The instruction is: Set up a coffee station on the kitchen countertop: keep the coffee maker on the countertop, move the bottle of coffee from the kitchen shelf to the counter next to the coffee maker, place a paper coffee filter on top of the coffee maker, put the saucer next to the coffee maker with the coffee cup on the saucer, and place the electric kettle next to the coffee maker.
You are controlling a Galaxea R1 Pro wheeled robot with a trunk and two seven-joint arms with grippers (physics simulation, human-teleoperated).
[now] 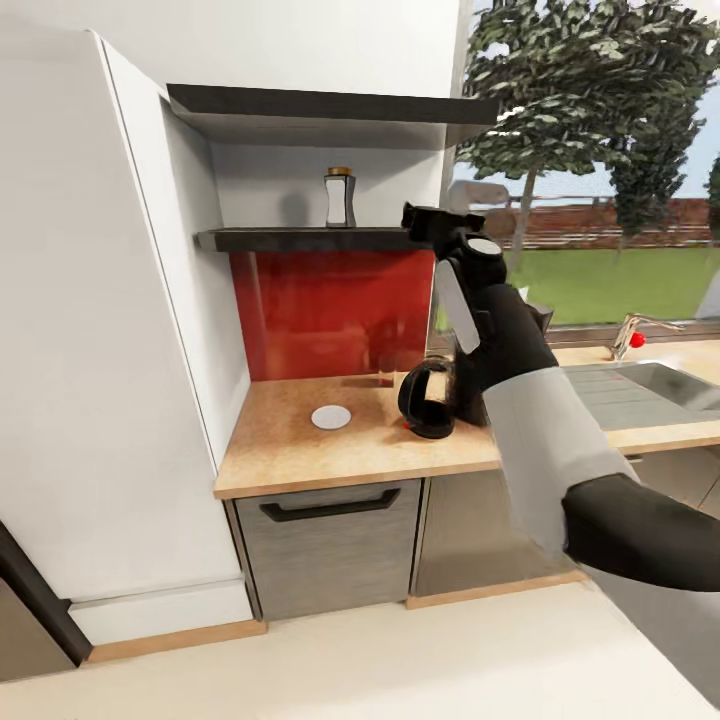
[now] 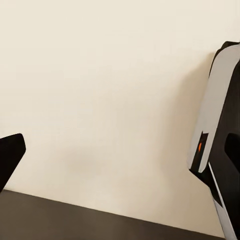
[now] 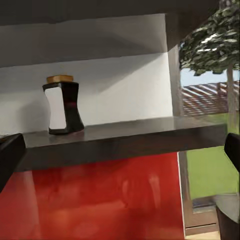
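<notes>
From the head camera, the bottle of coffee (image 1: 340, 197) is standing on the kitchen shelf (image 1: 310, 240), and the right gripper (image 1: 437, 222) is hovering beside that shelf's end, apart from the bottle; its spread I cannot tell here.

At the left wrist, a fingertip (image 2: 11, 155) is framing a bare wall; claw state unclear.

At the right wrist, widely parted fingertips (image 3: 10, 156) are facing the bottle (image 3: 62, 105). Reaching in low risks clipping the shelf edge (image 3: 125, 142) or toppling the bottle.

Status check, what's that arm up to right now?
Right gripper raised at shelf height, empty. Coffee bottle upright on shelf, untouched. Nothing between them.
</notes>
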